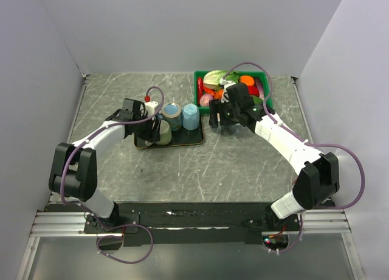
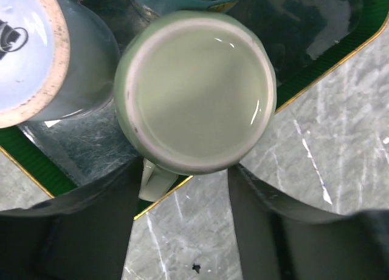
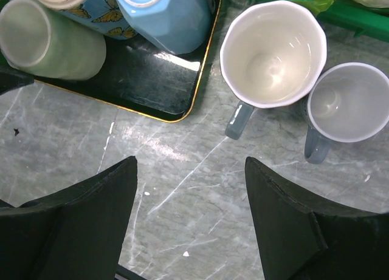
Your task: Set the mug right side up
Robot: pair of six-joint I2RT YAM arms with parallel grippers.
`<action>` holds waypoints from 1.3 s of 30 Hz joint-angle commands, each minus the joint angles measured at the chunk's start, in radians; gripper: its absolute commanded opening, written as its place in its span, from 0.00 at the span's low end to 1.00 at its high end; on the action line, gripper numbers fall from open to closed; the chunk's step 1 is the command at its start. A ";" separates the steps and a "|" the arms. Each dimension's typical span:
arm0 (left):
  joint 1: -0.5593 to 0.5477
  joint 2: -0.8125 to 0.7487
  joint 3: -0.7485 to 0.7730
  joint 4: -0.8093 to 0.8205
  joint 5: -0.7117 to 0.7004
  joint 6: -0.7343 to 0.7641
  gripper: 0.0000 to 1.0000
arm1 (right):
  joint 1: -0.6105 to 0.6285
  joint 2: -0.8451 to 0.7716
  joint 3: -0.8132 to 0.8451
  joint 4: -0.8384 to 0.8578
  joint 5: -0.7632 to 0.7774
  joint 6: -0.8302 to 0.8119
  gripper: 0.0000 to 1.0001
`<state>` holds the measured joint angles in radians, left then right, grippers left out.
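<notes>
A pale green mug (image 2: pixel 194 88) stands upside down, base up, at the near edge of the black gold-rimmed tray (image 1: pixel 182 140). It also shows in the top view (image 1: pixel 163 133) and the right wrist view (image 3: pixel 48 40). My left gripper (image 2: pixel 185 186) is open right against its near side. The mug's handle (image 2: pixel 149 180) lies between the fingers next to the left one, and the fingertips are hidden under the mug. My right gripper (image 3: pixel 189 170) is open and empty over bare table right of the tray.
The tray also holds an upside-down whitish mug (image 2: pixel 36 55), a butterfly mug (image 1: pixel 172 113) and a light blue cup (image 1: pixel 191 116). Two upright mugs, white (image 3: pixel 273 52) and grey-blue (image 3: pixel 349 104), stand beside the green vegetable basket (image 1: pixel 267 98).
</notes>
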<state>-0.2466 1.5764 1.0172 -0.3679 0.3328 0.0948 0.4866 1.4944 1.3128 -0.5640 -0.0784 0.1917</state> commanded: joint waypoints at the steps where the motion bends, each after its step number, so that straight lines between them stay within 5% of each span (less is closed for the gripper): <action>1: -0.005 0.008 -0.017 0.041 -0.064 -0.012 0.58 | 0.006 0.007 0.028 0.019 0.017 -0.008 0.77; 12: -0.034 0.020 -0.032 0.066 -0.164 -0.023 0.34 | 0.006 -0.003 0.008 0.024 0.038 -0.003 0.77; 16: -0.037 0.014 -0.013 0.041 -0.155 -0.033 0.01 | 0.006 0.000 0.009 0.027 0.042 0.000 0.77; 30: -0.049 -0.173 0.056 -0.088 -0.040 -0.191 0.01 | 0.006 -0.046 0.016 -0.003 0.014 0.058 0.78; 33: -0.049 -0.191 0.104 -0.101 0.042 -0.282 0.01 | 0.004 -0.080 0.028 -0.016 -0.014 0.089 0.83; 35: -0.054 -0.194 0.127 -0.100 0.112 -0.344 0.01 | 0.006 -0.109 0.043 -0.020 -0.037 0.112 1.00; 39: -0.066 -0.246 0.184 -0.036 0.231 -0.461 0.01 | 0.003 -0.161 0.069 -0.022 -0.089 0.138 1.00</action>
<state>-0.2970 1.4288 1.1019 -0.5247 0.3725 -0.1963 0.4866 1.4406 1.3155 -0.5953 -0.1040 0.2836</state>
